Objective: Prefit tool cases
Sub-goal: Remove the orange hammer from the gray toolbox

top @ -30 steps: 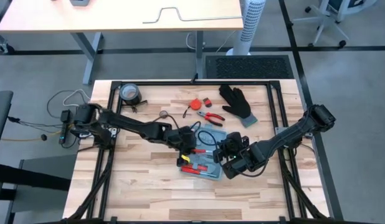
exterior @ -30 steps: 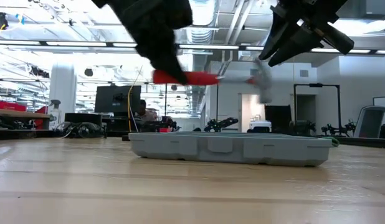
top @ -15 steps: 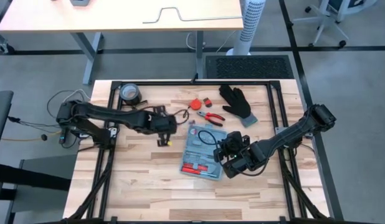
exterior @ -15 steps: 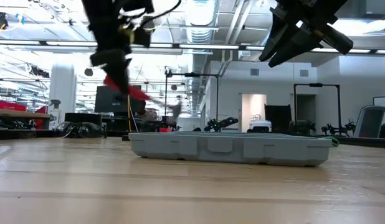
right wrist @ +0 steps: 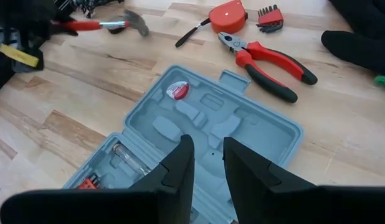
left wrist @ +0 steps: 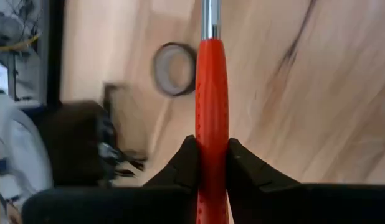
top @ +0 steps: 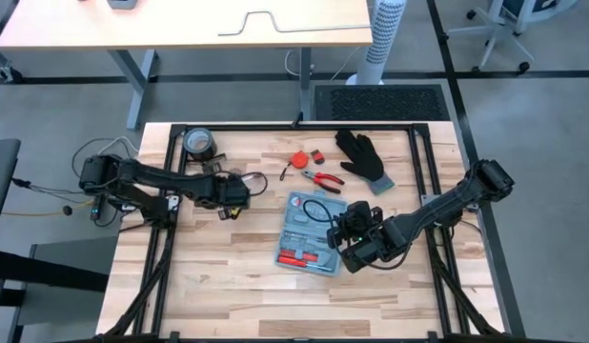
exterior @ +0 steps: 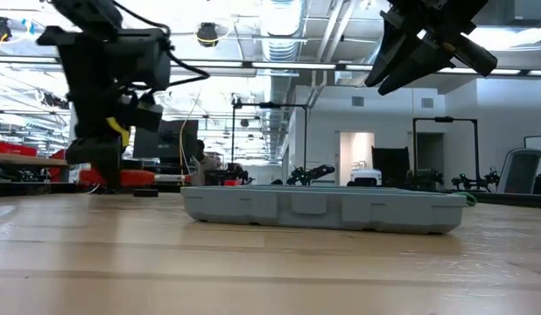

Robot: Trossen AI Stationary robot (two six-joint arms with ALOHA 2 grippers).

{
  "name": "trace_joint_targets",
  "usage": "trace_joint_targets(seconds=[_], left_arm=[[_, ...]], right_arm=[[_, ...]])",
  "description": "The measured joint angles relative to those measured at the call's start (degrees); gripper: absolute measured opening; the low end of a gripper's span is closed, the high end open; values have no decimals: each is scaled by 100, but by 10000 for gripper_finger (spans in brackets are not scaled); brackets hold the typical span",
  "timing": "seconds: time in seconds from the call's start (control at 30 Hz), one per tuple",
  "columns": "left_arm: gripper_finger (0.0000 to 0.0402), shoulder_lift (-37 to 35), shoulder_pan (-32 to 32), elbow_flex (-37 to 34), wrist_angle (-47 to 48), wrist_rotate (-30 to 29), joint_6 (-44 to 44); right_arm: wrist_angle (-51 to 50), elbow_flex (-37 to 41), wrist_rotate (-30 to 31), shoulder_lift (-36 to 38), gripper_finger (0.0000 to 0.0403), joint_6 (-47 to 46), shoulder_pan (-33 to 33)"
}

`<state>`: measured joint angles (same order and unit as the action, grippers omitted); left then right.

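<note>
The light-blue tool case (top: 310, 233) lies open and flat near the middle of the wooden table (top: 237, 286), its grey-blue moulded slots facing up, with something red in the end nearest the front edge. The right hand (top: 350, 240) hangs just beside the case's right edge, its fingers (right wrist: 177, 163) slightly spread and holding nothing. Well off to the left, the left hand (top: 239, 184) pinches the red handle of a hammer (left wrist: 211, 99), with a tape roll (top: 198, 143), red pliers (top: 324, 178) and a black glove (top: 362, 157) lying farther back.

two dark jointed arms, black tapered fingers (right wrist: 174, 168), a yellow label on the left gripper (exterior: 108, 144)
</note>
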<state>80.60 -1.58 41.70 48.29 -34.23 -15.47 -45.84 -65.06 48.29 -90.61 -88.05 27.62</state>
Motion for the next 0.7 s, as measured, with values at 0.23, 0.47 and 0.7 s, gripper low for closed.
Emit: trace_joint_targets(seconds=[0.23,0.47,0.7], left_arm=[[41,2,511,-542,-744,514,-793],[48,7,778,-547,-1091,546,-1066],[165,7,782,-547,-1059,507,-1084]], right_arm=[[-4,0,0,-2,95,8,-43],[-5,0,-8,-2,95,137,-44],[-2,0,-20,-2,95,151,-44]])
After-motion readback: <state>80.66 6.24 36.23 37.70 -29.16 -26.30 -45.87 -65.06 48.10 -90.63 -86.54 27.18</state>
